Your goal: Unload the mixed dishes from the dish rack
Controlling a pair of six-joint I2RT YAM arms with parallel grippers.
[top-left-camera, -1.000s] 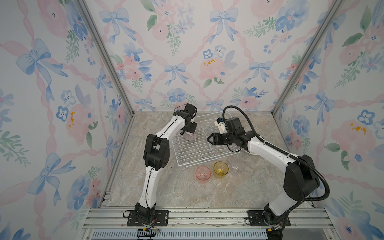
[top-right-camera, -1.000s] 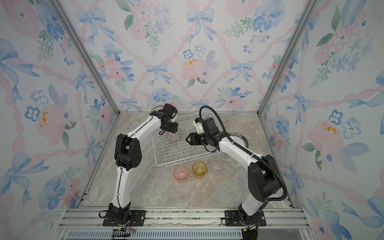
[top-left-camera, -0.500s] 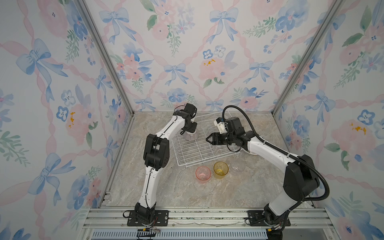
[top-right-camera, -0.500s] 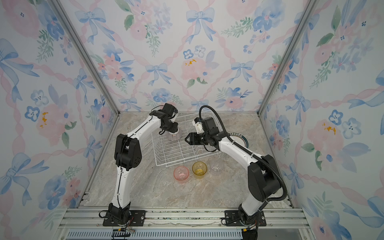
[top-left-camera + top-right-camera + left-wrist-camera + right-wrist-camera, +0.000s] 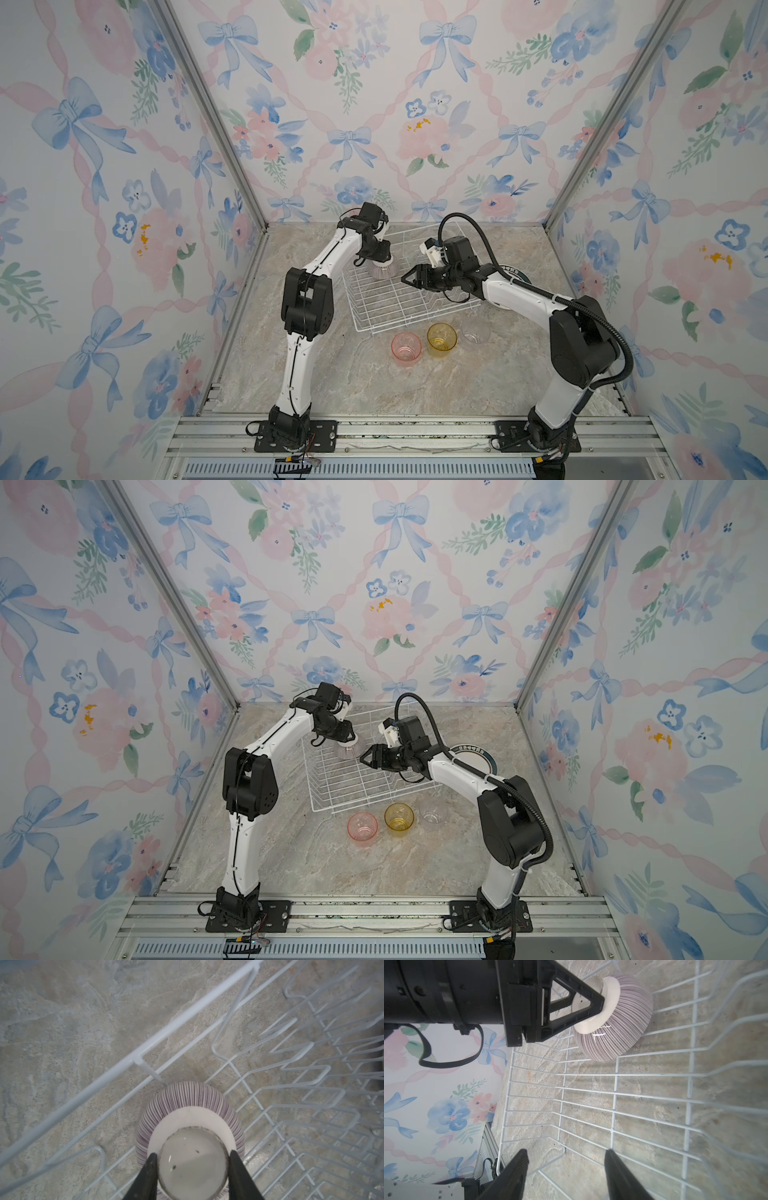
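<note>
Three glasses stand on the desk (image 5: 332,386) just in front of the dish rack (image 5: 399,307): the pink tumbler (image 5: 406,348), the yellow tumbler (image 5: 442,340) and the clear tumbler (image 5: 476,330). A dark-rimmed plate (image 5: 478,754) lies on the desk beside the rack, partly behind the right arm. The only dish I can see in the rack is the striped bowl (image 5: 382,270), upside down near the far left corner. The left tool (image 5: 380,259) has narrowed onto the bowl's raised foot ring, one finger on each side. The right tool (image 5: 409,277) hangs over the middle of the rack, wide and empty.

The step in hand, as I judge it, is lifting the bowl out. A foot ring is a short, glazed hold, so the grip should sit low on it. The lift should go straight up until the rim clears the rack's side wire, with no swing before that. The right tool does best keeping out of that path.

In the left wrist view the fingers (image 5: 152,1159) lie flush against the ring and centred on it, with the side wire close by, but the bowl's rim is hidden. The right wrist view gives the bowl side-on, its rim close to the floor wires. Whether the rim rests on them is hard to tell. Only the top views show the free desk for setting the bowl down.
</note>
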